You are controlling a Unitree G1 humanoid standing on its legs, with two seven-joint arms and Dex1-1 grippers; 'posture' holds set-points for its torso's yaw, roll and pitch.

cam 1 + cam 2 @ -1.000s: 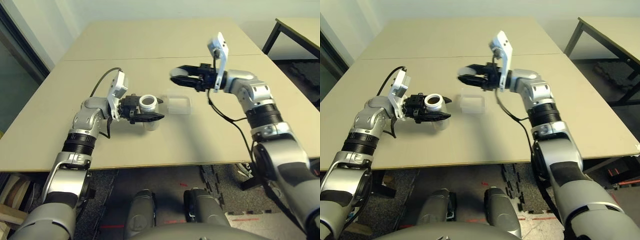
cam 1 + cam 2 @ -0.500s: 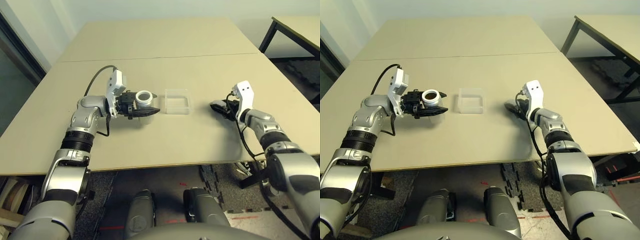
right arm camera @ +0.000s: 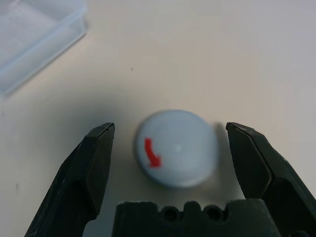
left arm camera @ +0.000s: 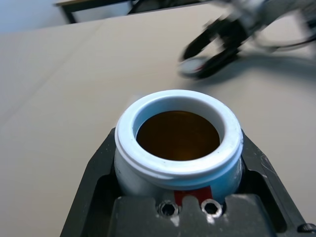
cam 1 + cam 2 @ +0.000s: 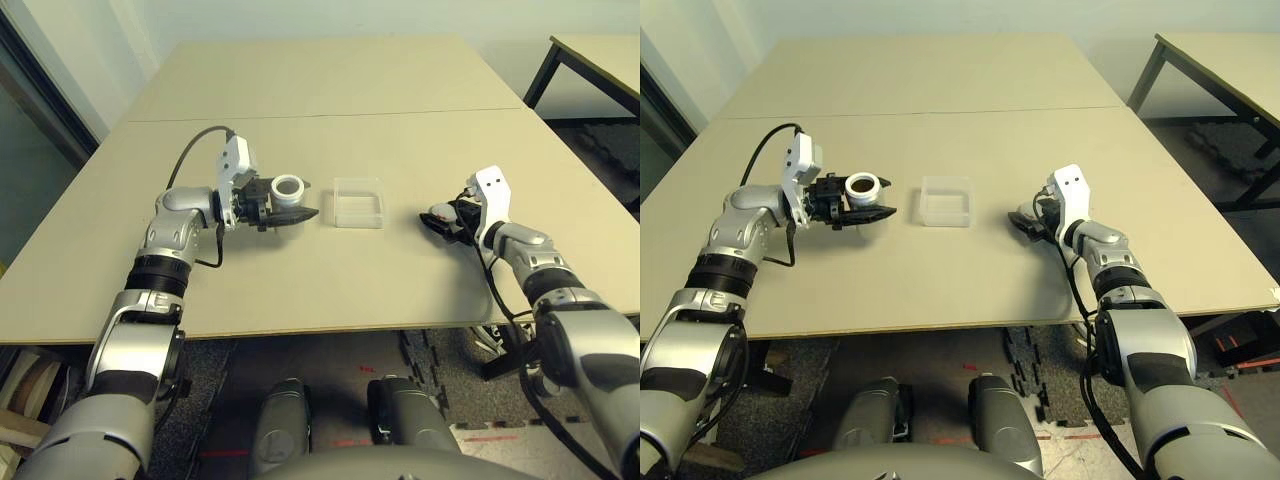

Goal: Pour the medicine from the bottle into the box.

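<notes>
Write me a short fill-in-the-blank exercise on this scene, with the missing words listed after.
1. The left gripper is shut on the open ____.
2. The round grey cap lies on the table between the open fingers of the ____ gripper.
3. The clear box stands on the table ____ the two grippers.

Missing words: bottle; right; between

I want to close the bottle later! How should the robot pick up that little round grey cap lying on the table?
Probably by its round rim, coming straight down from above. The little round grey cap lies flat on the beige table, domed top up, so only its sides offer grip. The right gripper already stands open with one black finger on each side.
</notes>
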